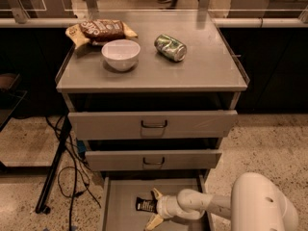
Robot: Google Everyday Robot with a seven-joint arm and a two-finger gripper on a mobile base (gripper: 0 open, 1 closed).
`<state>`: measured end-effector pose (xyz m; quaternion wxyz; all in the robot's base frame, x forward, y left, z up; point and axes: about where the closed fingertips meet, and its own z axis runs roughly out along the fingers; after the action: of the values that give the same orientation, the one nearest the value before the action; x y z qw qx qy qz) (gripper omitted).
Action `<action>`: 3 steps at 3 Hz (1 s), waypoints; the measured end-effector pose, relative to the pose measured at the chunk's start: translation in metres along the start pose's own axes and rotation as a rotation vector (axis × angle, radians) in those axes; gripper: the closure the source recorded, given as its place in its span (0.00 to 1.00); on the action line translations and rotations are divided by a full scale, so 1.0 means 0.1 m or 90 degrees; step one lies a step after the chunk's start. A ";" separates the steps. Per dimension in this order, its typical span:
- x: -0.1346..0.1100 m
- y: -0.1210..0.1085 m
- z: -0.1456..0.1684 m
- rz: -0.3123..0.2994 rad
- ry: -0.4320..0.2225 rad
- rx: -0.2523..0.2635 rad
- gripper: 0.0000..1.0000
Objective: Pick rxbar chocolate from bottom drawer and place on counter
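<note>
The bottom drawer [120, 196] is pulled out at the foot of the cabinet, a grey tray. The rxbar chocolate [144, 204], a small black wrapper with white lettering, lies flat on its floor near the middle. My gripper [153, 208] reaches in from the right, low over the drawer floor. Its two tan fingers [157, 194] are spread open, one beyond the bar's right end and one nearer the camera, so the bar's right end lies between them. The counter [192, 73] is the grey top of the cabinet.
On the counter stand a white bowl [121, 54], a brown snack bag [101, 30] at the back left and a green can [170, 47] lying on its side. The two upper drawers [153, 124] are partly open. Black cables and a stand leg [57, 167] lie on the floor at left.
</note>
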<state>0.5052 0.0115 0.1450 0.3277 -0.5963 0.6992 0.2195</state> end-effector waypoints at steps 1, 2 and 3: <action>0.07 -0.12 0.17 0.005 0.003 0.001 0.00; 0.22 -0.17 0.28 0.022 0.013 0.002 0.00; 0.37 -0.19 0.34 0.035 0.021 0.003 0.00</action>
<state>0.5280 0.0060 0.0972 0.3117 -0.5794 0.7212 0.2170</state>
